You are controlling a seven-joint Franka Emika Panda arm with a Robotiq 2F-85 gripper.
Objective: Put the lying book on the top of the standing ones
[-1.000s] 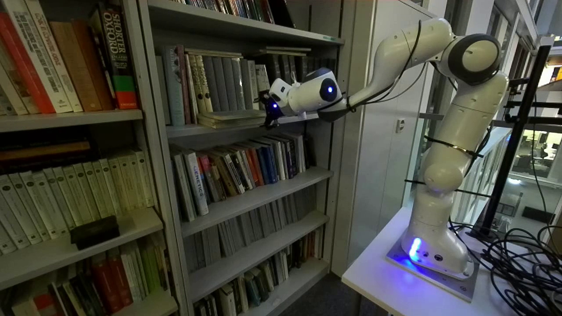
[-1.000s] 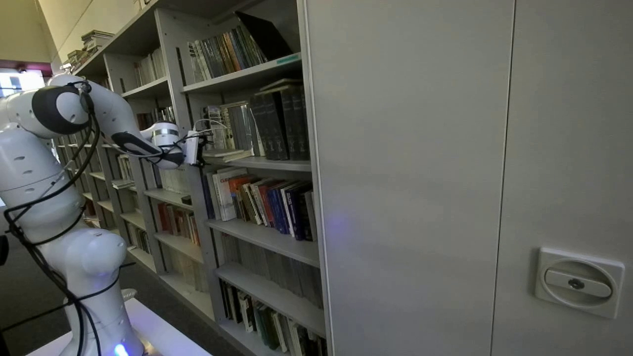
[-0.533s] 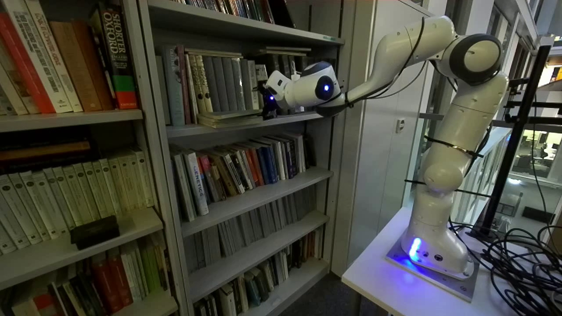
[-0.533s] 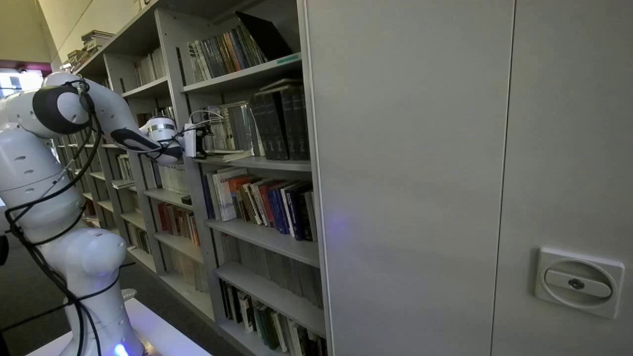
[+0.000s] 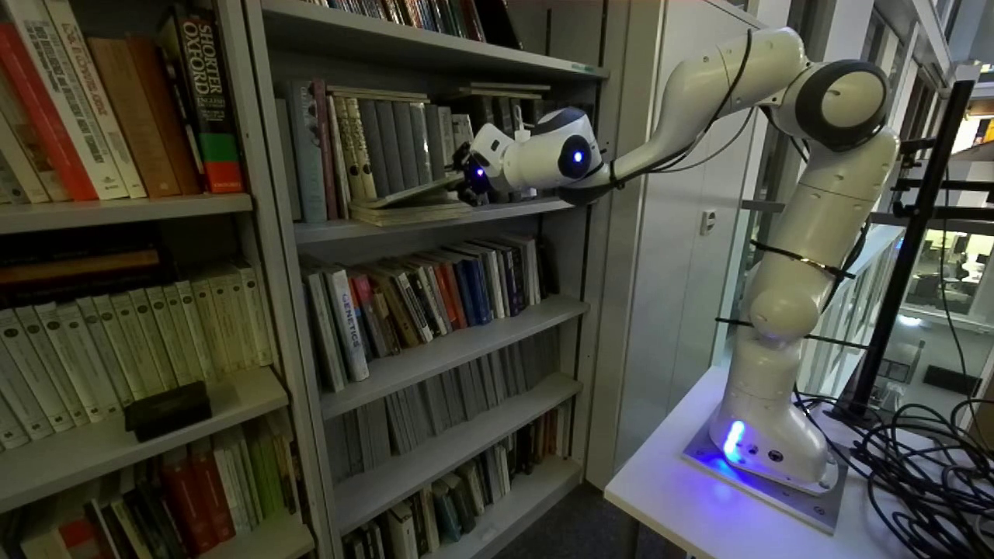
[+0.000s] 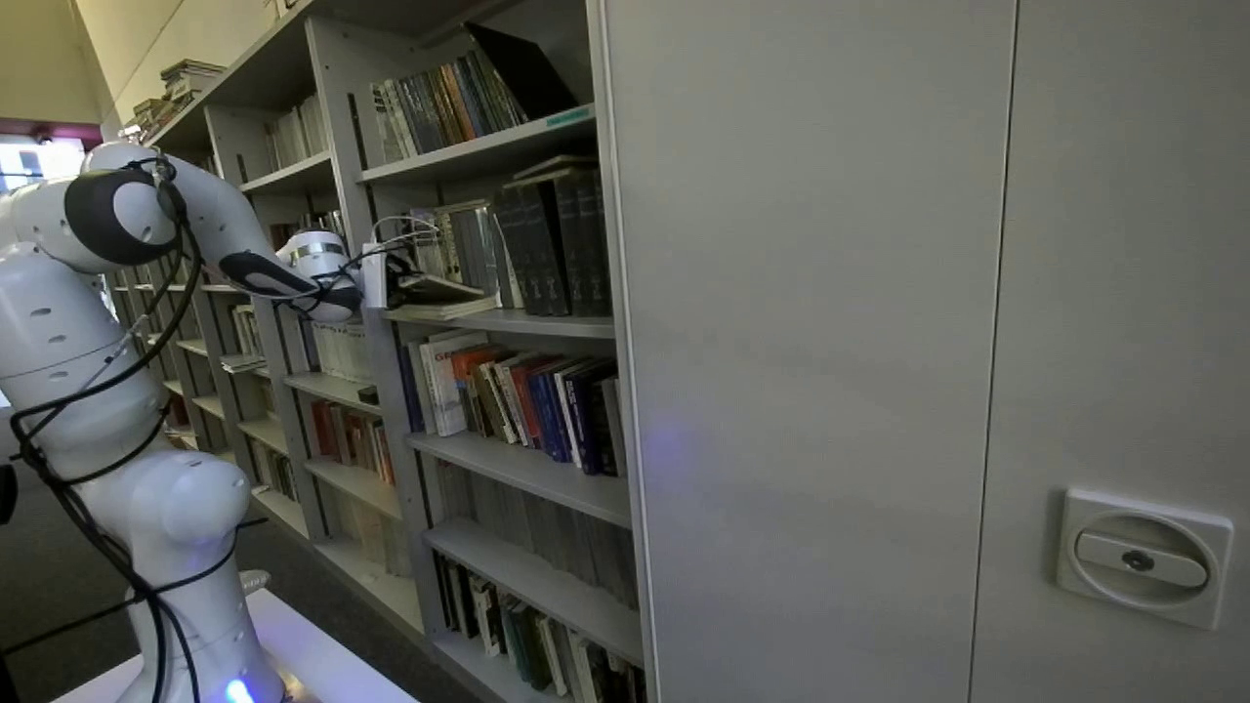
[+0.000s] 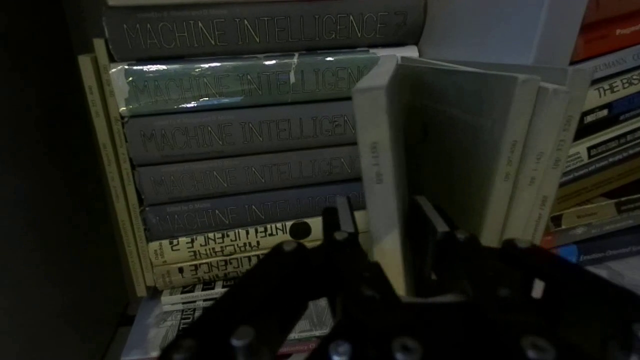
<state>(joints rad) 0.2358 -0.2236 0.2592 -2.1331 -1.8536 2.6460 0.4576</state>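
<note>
The lying book [image 5: 411,192] is the top one of a short flat stack, its end by the gripper tipped up off the books below [image 5: 411,214]. In the wrist view its pale spine [image 7: 385,150] runs between the jaws of my gripper [image 7: 382,205]. The fingers stand apart around it, with a gap showing on the side of the upper finger; contact at the lower one is too dark to tell. Behind the stack rise the standing ones [image 5: 396,147], grey and cream spines, lettered MACHINE INTELLIGENCE in the wrist view. An exterior view shows the tilted book [image 6: 435,291] at the gripper too.
Thin books [image 5: 380,95] lie across the tops of the standing row, beneath the upper shelf board [image 5: 435,39]. Tall dark volumes [image 6: 557,244] stand farther along the same shelf. Colourful books [image 5: 435,291] fill the shelf below. A cabinet door [image 6: 811,342] adjoins the bookcase.
The gripper shifted slightly up and toward the stack, then its fingers drew closer together around the top book. That book's near end has risen from flat to tilted.
</note>
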